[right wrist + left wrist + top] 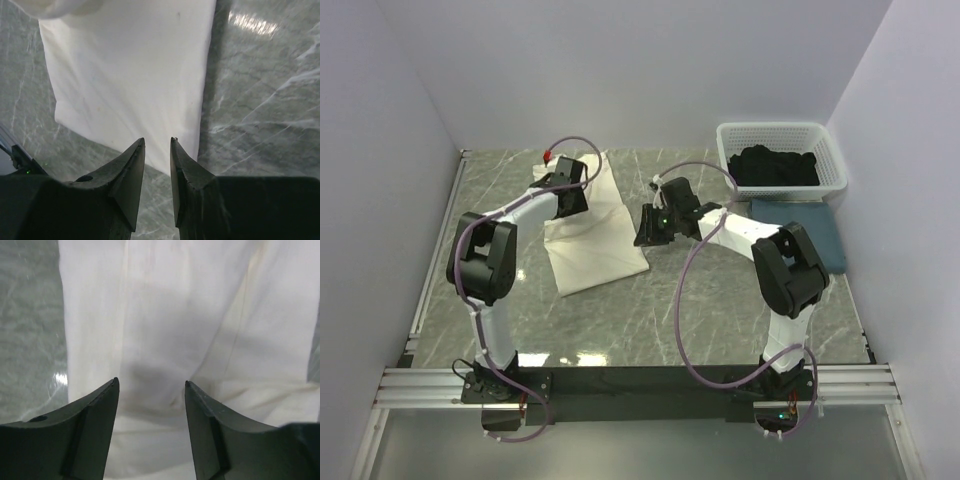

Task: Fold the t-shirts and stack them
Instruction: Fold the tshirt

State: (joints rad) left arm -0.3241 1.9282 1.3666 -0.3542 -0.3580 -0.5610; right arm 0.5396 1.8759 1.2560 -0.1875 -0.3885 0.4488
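I am holding my left tool (571,197) (151,382) over the far part of the white t-shirt (595,240) (175,315), its two fingers standing wide apart with nothing between them. I cannot tell whether they are touching the cloth. The shirt is lying as a long folded strip on the marbled surface (720,300), running from the far side toward me. Just beside its right edge I am hovering my right tool (648,228) (157,141), its fingers parted only by a narrow gap and gripping nothing; the shirt's near corner (130,75) is showing just beyond the tips. Further right, a folded dark blue shirt (823,238) is lying flat on the surface. Behind it, a white basket (770,127) is holding a heap of black clothes (775,168).
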